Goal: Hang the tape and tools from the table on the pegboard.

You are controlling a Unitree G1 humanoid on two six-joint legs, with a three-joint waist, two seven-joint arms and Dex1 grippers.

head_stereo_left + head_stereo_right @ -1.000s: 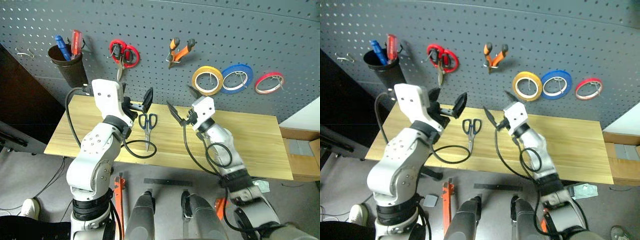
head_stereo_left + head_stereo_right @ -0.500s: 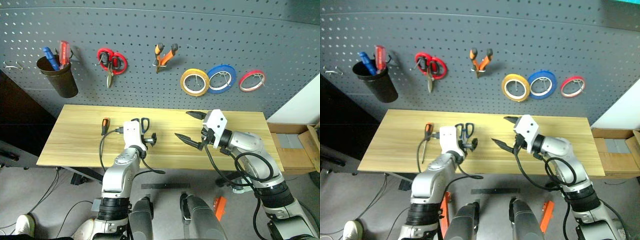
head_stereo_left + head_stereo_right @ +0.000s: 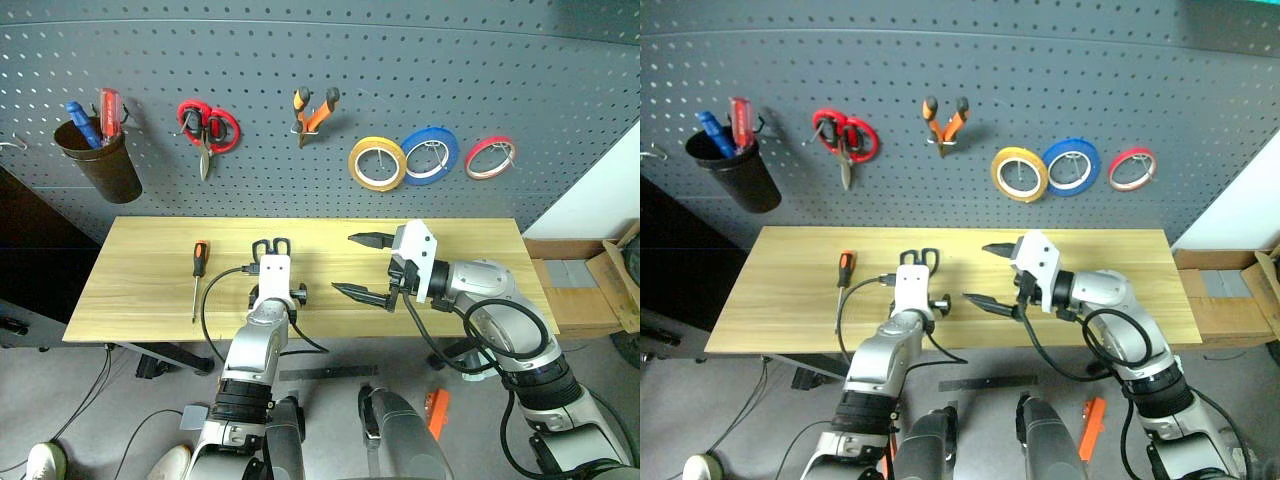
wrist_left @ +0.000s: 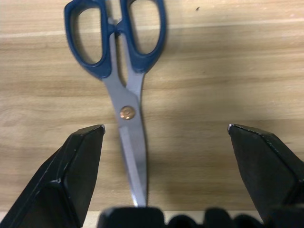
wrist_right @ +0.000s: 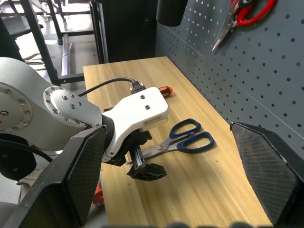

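Note:
Dark-handled scissors (image 4: 124, 71) lie flat on the plank table (image 3: 470, 250), blades toward me. My left gripper (image 4: 166, 127) is low over them and open, one finger on each side of the blades, touching nothing. The orange-and-black screwdriver (image 3: 198, 262) lies further left on the table. My right gripper (image 3: 343, 263) hovers open and empty above the table's middle, pointing left at the left hand. On the pegboard (image 3: 520, 80) hang the orange-handled pliers (image 3: 312, 108) and the yellow tape (image 3: 377, 185).
Also hanging on the board are red-handled scissors (image 3: 205, 125), a blue roll (image 3: 430, 181), a small red roll (image 3: 490, 176) and a dark cup (image 3: 100, 165) holding pens. A cardboard box (image 3: 600, 290) stands past the table's right end.
The head camera has shifted. My left arm has dropped from in front of the board to the scissors on the table. My right gripper has swung to point left and drawn back a little.

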